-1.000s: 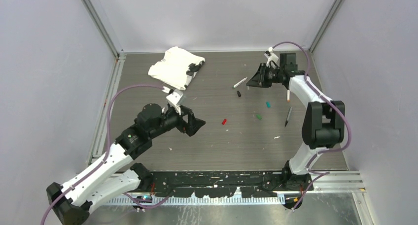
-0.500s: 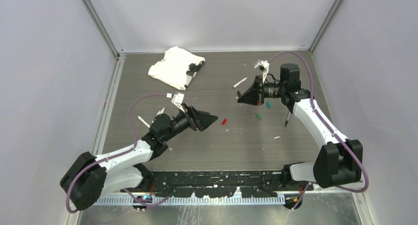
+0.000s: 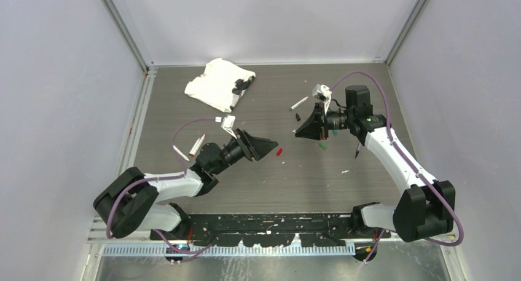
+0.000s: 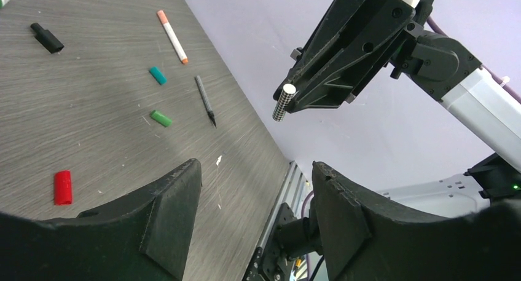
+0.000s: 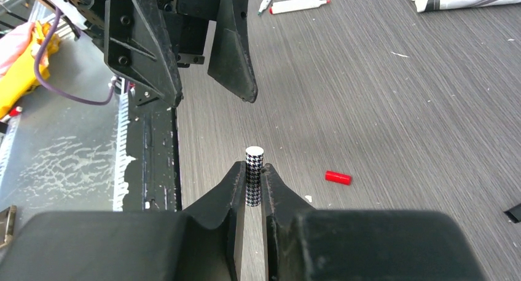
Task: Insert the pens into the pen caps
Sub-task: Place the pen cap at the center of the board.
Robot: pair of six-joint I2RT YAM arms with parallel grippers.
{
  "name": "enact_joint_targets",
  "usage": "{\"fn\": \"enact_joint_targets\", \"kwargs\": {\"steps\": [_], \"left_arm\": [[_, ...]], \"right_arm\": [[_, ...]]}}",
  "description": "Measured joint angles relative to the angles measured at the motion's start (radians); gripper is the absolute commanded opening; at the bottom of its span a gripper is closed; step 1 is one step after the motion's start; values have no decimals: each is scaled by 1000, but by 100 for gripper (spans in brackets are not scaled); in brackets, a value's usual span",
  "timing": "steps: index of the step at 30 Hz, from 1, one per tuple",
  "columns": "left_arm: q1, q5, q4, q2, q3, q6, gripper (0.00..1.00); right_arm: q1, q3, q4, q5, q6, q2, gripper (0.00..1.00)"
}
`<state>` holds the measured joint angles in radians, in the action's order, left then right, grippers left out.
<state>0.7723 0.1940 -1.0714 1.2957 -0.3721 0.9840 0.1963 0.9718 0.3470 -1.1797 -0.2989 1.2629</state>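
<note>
My right gripper [image 5: 254, 170] is shut on a pen [image 5: 254, 155] with a black-and-white checked barrel; its white flat end sticks out past the fingertips. In the top view this gripper [image 3: 300, 132] hangs mid-table, pointing left. My left gripper [image 3: 265, 147] faces it a short gap away, open, nothing between its jaws [image 4: 255, 170]. A red cap [image 3: 279, 152] lies on the table between and below them. Green cap [image 4: 161, 118], teal cap [image 4: 158, 75] and black cap [image 4: 47, 37] lie beyond. A dark grey pen [image 4: 204, 101] and a white pen with a salmon end [image 4: 172, 36] lie flat.
A crumpled white cloth [image 3: 218, 84] sits at the back left. Two white pens [image 3: 198, 144] lie left of my left arm, and another pen [image 3: 299, 102] lies behind the right gripper. Small white flecks dot the dark wood-grain table [image 3: 246, 182].
My left arm stretched right toward the centre and its jaws narrowed somewhat. My right gripper came left and nearer with the checked pen, now facing the left gripper.
</note>
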Motion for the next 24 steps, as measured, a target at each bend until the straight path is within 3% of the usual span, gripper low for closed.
{"fn": "enact_joint_targets", "kwargs": {"steps": [6, 12, 15, 20, 24], "left_arm": [[36, -5, -45, 59, 0, -43, 64], [70, -31, -88, 143, -31, -117, 59], [71, -50, -140, 201, -48, -129, 57], [65, -108, -194, 220, -23, -137, 58], [38, -132, -56, 66, 28, -162, 63]], "right_arm": [[0, -8, 6, 23, 23, -8, 1], [0, -108, -253, 23, 324, 9, 1], [0, -117, -304, 38, 391, 34, 1], [25, -30, -125, 157, 286, 119, 1], [99, 65, 24, 338, 181, 254, 1]]}}
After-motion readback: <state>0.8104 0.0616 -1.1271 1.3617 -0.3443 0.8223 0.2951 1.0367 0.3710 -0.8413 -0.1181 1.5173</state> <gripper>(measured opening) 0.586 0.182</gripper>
